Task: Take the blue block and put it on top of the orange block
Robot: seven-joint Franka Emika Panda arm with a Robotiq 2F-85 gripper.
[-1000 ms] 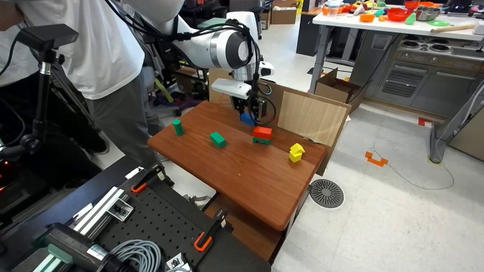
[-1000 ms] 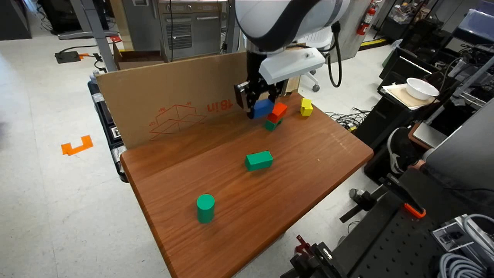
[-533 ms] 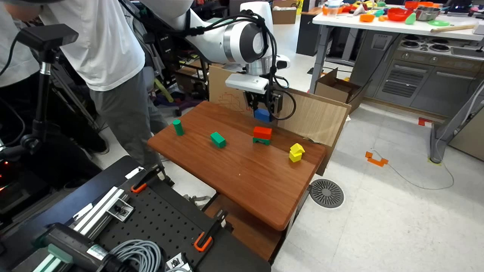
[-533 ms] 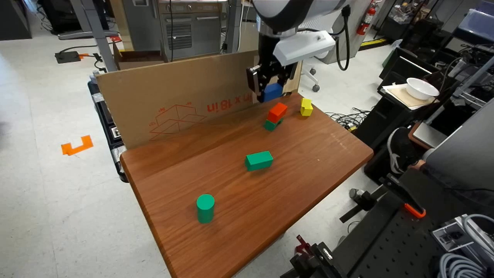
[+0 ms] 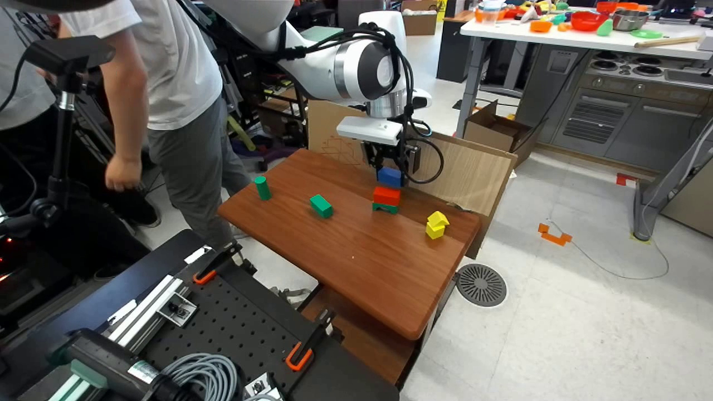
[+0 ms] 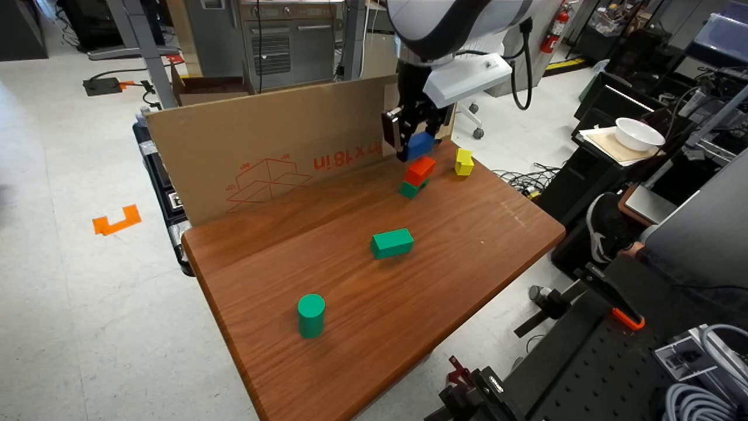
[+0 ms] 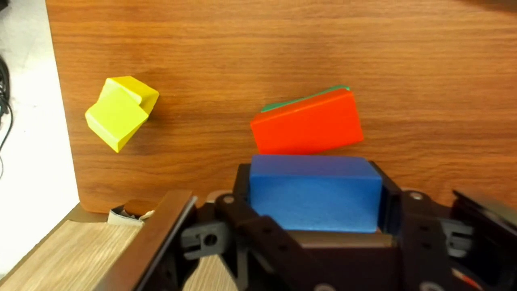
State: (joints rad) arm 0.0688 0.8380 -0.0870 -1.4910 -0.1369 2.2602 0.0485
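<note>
My gripper [image 7: 314, 194] pinches the blue block [image 7: 315, 204] aloft. In the wrist view the orange block [image 7: 309, 124] shows at twelve o'clock from it, long axis aimed toward half past two against blue's three; I reckon a slight anticlockwise twist before lowering.
</note>
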